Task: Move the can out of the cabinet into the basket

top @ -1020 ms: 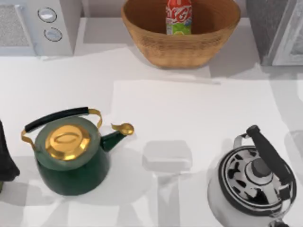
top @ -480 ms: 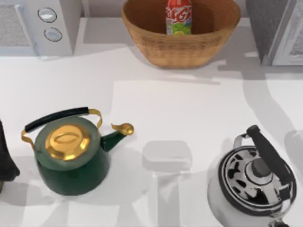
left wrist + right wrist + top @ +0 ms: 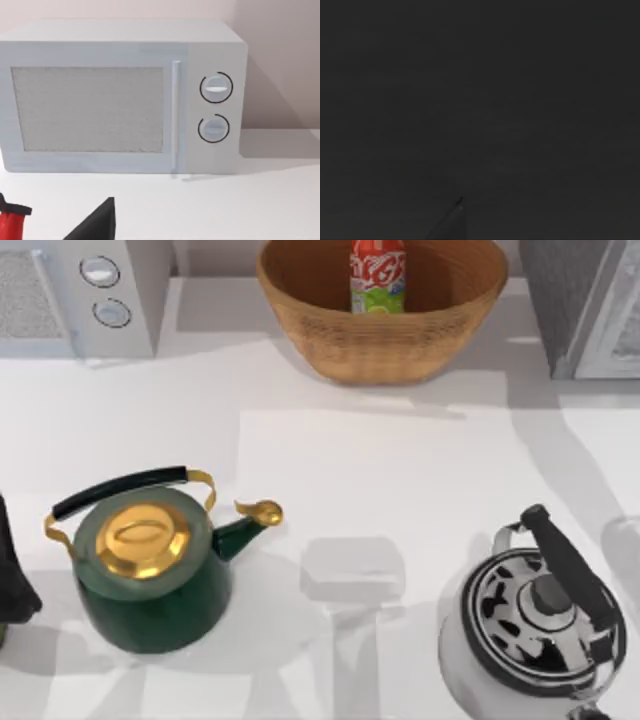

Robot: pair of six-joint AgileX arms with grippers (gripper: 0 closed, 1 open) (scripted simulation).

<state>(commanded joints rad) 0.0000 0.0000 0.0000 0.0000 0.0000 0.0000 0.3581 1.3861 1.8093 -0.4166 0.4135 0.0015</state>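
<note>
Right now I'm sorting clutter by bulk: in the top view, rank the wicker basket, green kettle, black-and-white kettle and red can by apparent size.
1. Tan oval wicker basket.
2. Green kettle with gold lid and black-and-white kettle, too alike to rank; the second is cropped by the frame.
3. Small red soda can, partly hidden inside the basket.

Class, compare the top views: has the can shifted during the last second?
No. The can stands upright inside the basket, in the same spot relative to its rim.

The can (image 3: 378, 276) stands in the basket (image 3: 400, 345), its base hidden by the near wall and its top cut off. The cabinet (image 3: 565, 295) and microwave (image 3: 80, 290) run past the edges. The right wrist view is dark.
</note>
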